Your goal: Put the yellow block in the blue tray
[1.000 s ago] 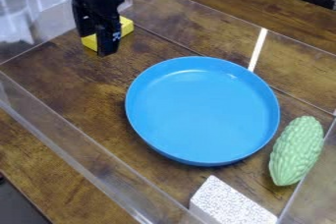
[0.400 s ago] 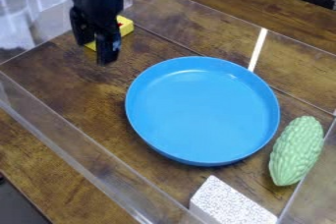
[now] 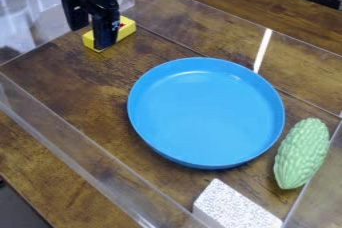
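The yellow block [image 3: 112, 36] lies on the wooden table at the back left, partly hidden by the finger in front of it. My black gripper [image 3: 96, 24] hangs just above it, pointing down, its jaws open and nothing between them. The blue tray [image 3: 150, 100] sits in the middle of the table, to the right of and nearer than the block, with nothing in it.
A bumpy green oval object [image 3: 302, 152] lies right of the tray. A white speckled sponge block [image 3: 238, 206] sits at the front edge. Clear plastic walls run along the table's left and front sides. Crumpled cloth lies at the far left.
The gripper has lifted off the table and drifted a little to the left in the picture, staying open. The yellow block has stayed on the table.
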Motion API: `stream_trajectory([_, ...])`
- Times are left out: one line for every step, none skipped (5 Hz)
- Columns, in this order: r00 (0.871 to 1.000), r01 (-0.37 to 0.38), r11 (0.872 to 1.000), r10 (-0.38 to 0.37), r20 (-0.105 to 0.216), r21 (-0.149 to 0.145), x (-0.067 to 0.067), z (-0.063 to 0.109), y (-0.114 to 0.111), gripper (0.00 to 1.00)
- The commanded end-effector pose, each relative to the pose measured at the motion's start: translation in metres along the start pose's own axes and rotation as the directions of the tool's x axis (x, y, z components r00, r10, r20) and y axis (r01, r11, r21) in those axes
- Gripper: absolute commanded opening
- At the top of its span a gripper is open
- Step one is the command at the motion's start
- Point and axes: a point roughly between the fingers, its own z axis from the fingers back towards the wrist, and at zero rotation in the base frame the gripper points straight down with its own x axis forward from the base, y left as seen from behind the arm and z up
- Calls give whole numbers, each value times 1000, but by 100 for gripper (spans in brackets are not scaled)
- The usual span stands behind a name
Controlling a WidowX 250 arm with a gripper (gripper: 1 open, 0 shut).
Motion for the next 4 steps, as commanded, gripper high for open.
stream_trajectory([996,-9,999,5,87,43,4,33,10,100])
stream_trajectory([994,21,999,-26,108,43,5,29,10,100])
stream_trajectory([991,46,998,-51,125,46,6,25,10,100])
stream_trajectory([987,75,996,-80,139,45,9,27,19,100])
